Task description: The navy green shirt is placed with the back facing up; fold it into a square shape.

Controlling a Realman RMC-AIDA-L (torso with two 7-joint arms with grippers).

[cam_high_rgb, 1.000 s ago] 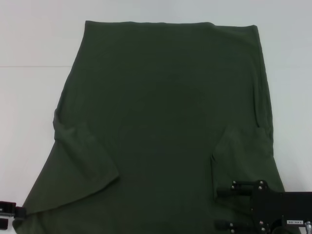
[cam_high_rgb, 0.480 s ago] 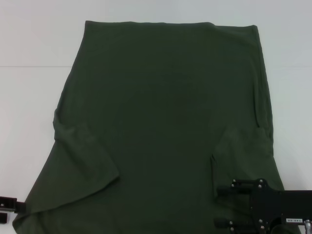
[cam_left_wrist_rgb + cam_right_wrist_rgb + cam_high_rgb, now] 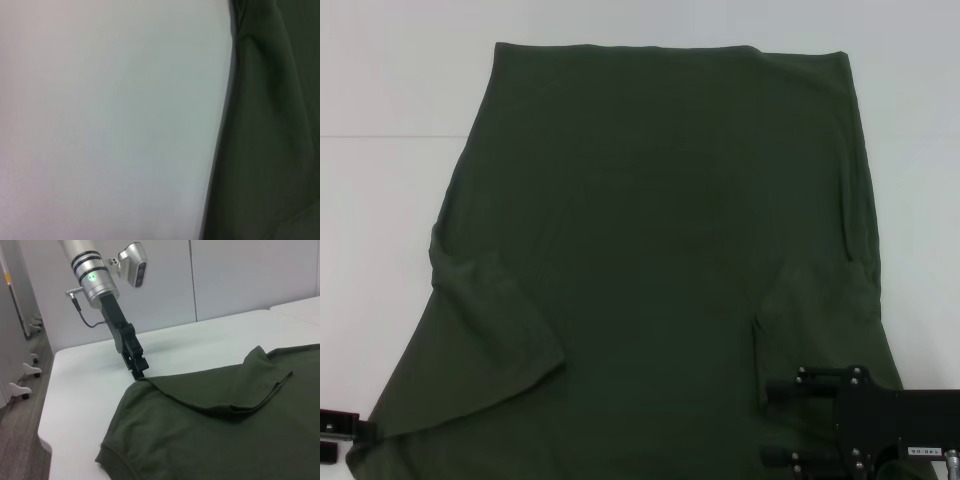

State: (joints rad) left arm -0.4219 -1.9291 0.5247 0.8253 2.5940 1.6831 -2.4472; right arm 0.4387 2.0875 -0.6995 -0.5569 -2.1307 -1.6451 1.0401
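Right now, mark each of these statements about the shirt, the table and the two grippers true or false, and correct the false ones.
1. The navy green shirt lies spread on the white table. True.
2. Both sleeves are folded inward over the body. True: the left sleeve and right sleeve lie on the body.
3. The left gripper is lifted high above the middle of the shirt. False: it is down at the shirt's near left corner.
4. Cream lettering shows on the upward side. False: the visible side is plain.
5. The right gripper is over the shirt's near right part. True.
6. The shirt is already folded into a square. False: the body lies at full length.
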